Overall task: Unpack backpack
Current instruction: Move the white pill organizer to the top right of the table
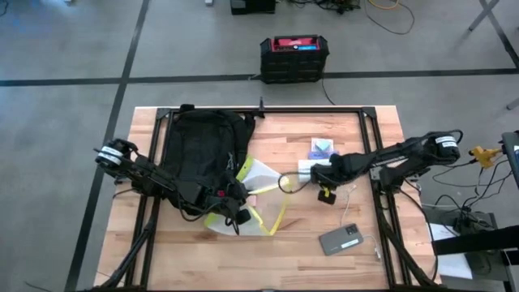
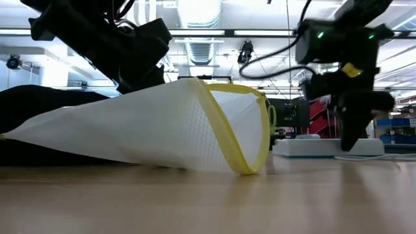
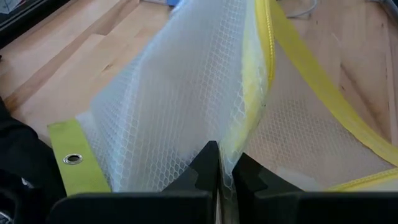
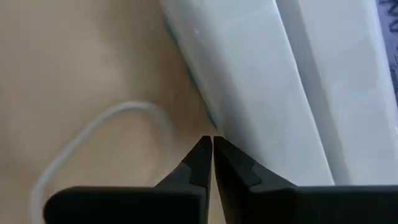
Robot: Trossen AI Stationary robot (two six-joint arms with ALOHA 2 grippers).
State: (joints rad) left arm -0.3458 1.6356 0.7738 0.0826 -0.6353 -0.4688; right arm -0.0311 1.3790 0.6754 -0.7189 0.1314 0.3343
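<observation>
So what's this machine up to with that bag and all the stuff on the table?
It is unpacking the backpack, which lies flat on the wooden table. The left gripper is pinched shut on a white mesh pouch with yellow trim, beside the backpack's open end. The right gripper is shut, empty, by a white box and a thin white cable. A phone lies nearby.

The backpack [image 1: 200, 148] is lying flat on the wooden table [image 1: 324, 259], toward its left half. It's big, soft and black, with its bottom end bunching up a bit.
</observation>
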